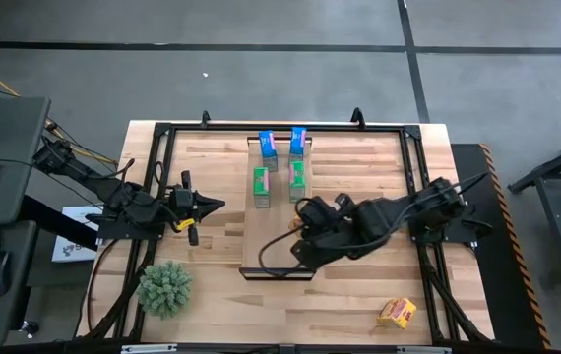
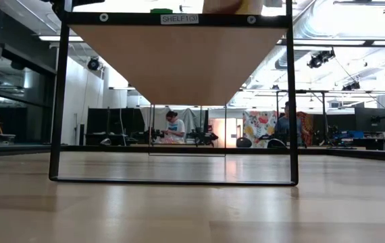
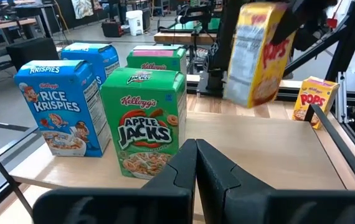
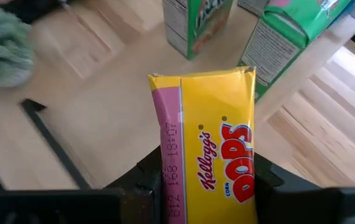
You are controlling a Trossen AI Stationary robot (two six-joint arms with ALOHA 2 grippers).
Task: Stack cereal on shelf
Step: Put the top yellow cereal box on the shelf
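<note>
The right gripper (image 4: 205,186) hangs over the shelf (image 1: 279,258), its jaws clamped on a yellow Corn Pops box (image 4: 210,149) held clear of the board; two blue boxes (image 1: 268,147) and two green boxes (image 1: 261,185) stand in pairs at the shelf's far end; another yellow box (image 1: 397,313) lies on the tabletop (image 1: 359,295) near the right front corner; the left gripper (image 1: 214,206) waits beside the shelf, jaws pressed together; a spiky plant (image 1: 165,287) sits front left.

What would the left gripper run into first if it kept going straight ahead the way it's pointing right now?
Probably the front Apple Jacks box on the shelf. The shut left gripper points at it, with the Rice Krispies box just off to one side. Depth is unclear, so the shelf edge might come first.
</note>
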